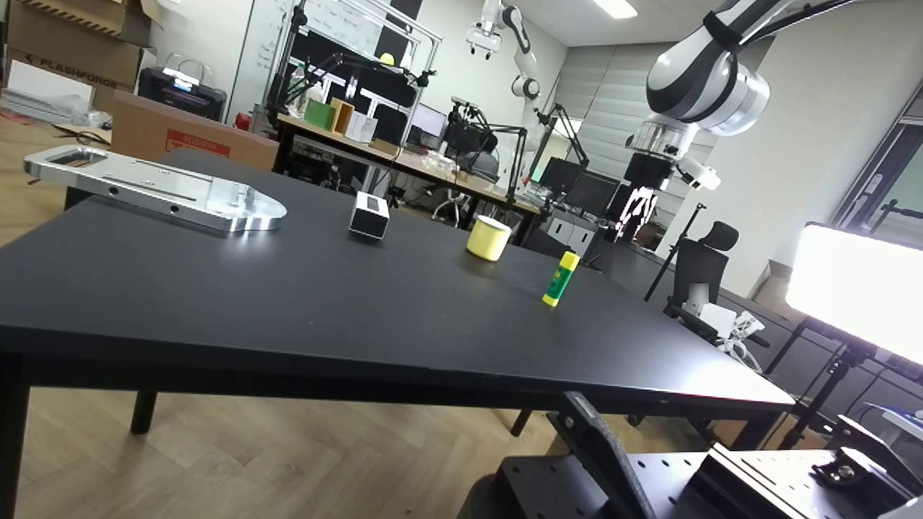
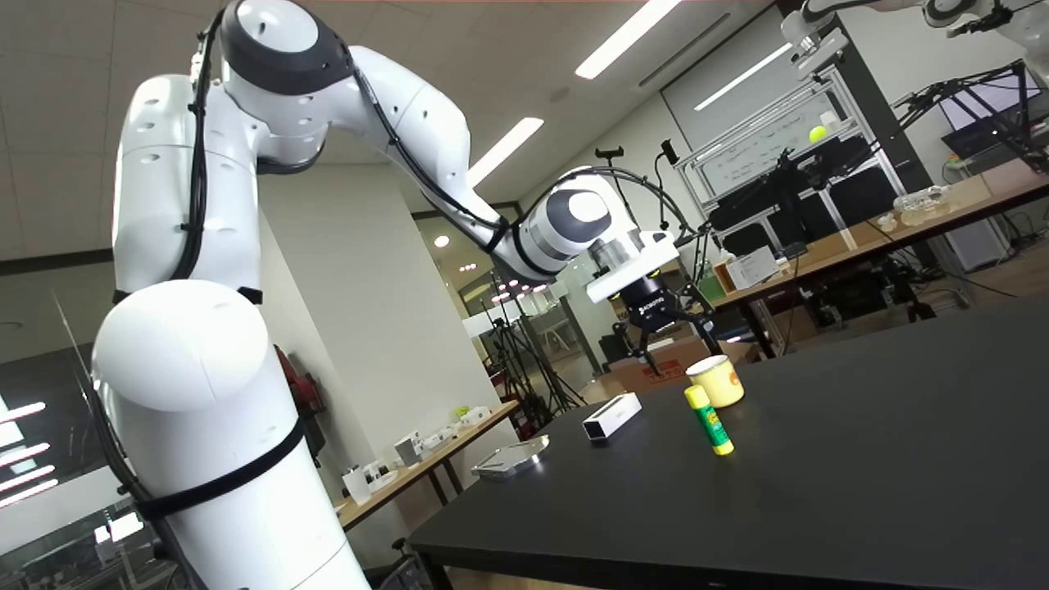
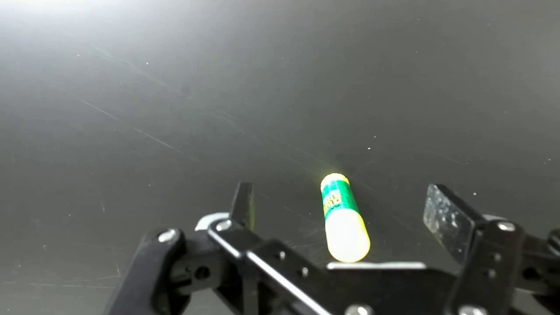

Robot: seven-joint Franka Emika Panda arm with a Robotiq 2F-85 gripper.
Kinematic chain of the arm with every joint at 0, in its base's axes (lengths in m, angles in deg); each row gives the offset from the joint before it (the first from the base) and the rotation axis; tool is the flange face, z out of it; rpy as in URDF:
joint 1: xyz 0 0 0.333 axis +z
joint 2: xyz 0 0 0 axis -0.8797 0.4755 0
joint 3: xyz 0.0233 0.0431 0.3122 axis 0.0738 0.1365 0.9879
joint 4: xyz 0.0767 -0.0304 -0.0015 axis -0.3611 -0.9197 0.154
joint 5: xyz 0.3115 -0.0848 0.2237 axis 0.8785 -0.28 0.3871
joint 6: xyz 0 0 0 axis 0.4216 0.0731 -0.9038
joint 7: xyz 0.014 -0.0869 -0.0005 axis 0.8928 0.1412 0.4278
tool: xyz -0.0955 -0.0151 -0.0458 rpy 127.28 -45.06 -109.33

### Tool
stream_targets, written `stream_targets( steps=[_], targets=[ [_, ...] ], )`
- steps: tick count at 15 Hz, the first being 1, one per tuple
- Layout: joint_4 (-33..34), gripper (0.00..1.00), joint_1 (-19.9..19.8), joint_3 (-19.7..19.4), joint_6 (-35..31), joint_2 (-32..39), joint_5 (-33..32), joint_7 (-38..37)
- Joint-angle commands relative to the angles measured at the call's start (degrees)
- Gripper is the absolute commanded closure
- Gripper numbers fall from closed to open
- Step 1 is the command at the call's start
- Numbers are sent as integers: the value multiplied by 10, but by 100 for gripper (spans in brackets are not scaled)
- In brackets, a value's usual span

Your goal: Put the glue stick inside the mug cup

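The glue stick, green with yellow ends, stands upright on the black table. It also shows in an exterior view and in the wrist view. The pale-yellow mug cup stands upright near it. The mug shows in an exterior view just behind the stick, and is out of the wrist view. My gripper is open and empty, raised above the table. In the wrist view the glue stick appears between the spread fingers, about midway, with neither finger touching it.
A black-and-white box stands on the table, on the mug's far side from the glue stick. A silver metal plate lies farther along the table. A bright lamp panel stands beyond the table's end.
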Motion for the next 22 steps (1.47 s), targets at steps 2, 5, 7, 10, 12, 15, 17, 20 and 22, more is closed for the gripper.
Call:
stream_targets(
  steps=[2,5,7,10,12,15,17,20,22],
  targets=[
    [13,0,-16,16,3,7,-14,-4],
    [58,0,-11,19,25,41,-25,-16],
    [88,0,-10,22,28,68,-34,-17],
    [131,0,-13,33,31,114,-35,-11],
    [154,0,-9,39,42,144,-37,-15],
    [176,0,-6,51,66,174,-36,-17],
    [180,0,-5,57,77,186,-34,-18],
    [183,25,-6,58,70,197,-37,-22],
    [184,33,-8,59,65,200,-35,-21]
  ],
)
